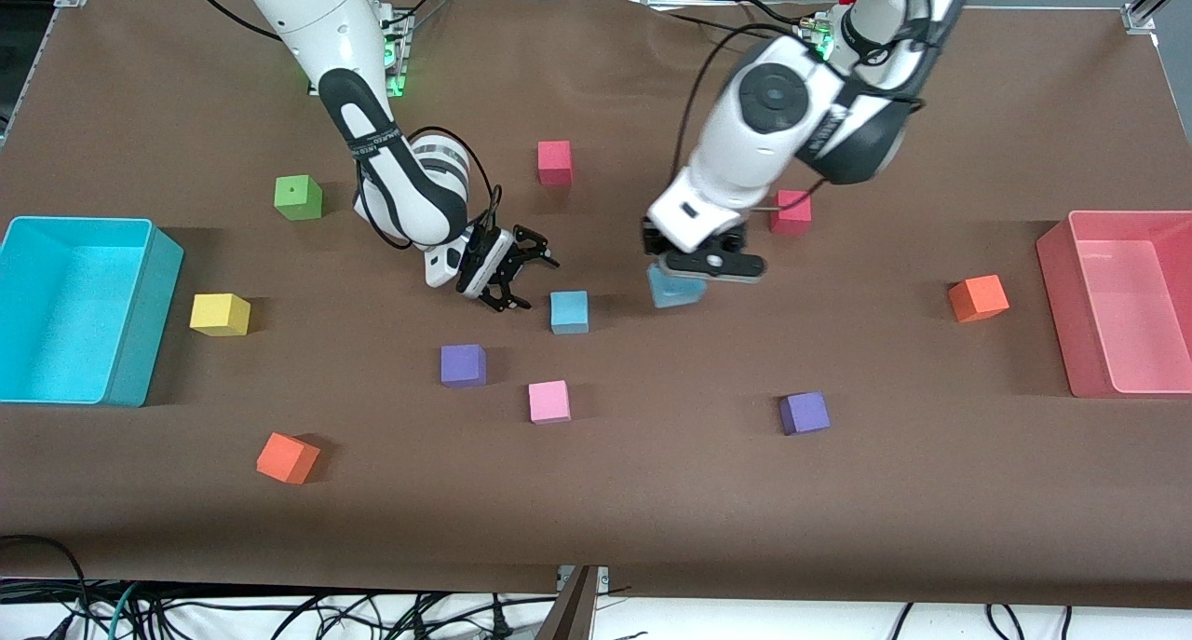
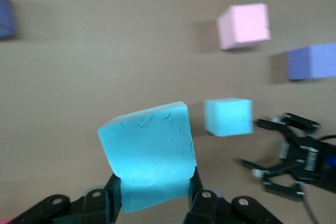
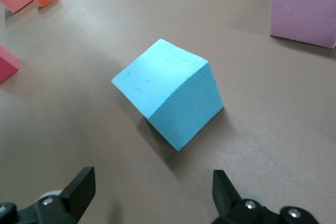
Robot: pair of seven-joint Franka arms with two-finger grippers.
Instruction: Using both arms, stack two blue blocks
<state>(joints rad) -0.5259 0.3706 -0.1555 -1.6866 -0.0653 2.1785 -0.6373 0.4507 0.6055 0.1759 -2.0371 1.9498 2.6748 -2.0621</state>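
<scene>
My left gripper (image 1: 694, 272) is shut on one sky-blue block (image 1: 672, 292) and holds it tilted, high over the middle of the table. In the left wrist view the block (image 2: 149, 156) sits between my left gripper's (image 2: 154, 192) fingers. The other blue block (image 1: 569, 311) rests on the table beside it, toward the right arm's end; it also shows in the left wrist view (image 2: 227, 117). My right gripper (image 1: 533, 281) is open and empty, just beside this block. In the right wrist view the block (image 3: 170, 93) lies ahead of my open right gripper (image 3: 152, 192).
Near the resting block are a purple cube (image 1: 463, 364) and a pink cube (image 1: 548, 401), both nearer the front camera. Another purple cube (image 1: 805, 413), two red cubes (image 1: 554, 162) (image 1: 792, 211), orange, yellow and green cubes lie around. A cyan bin (image 1: 140, 323) and a pink bin (image 1: 1057, 295) stand at the table's ends.
</scene>
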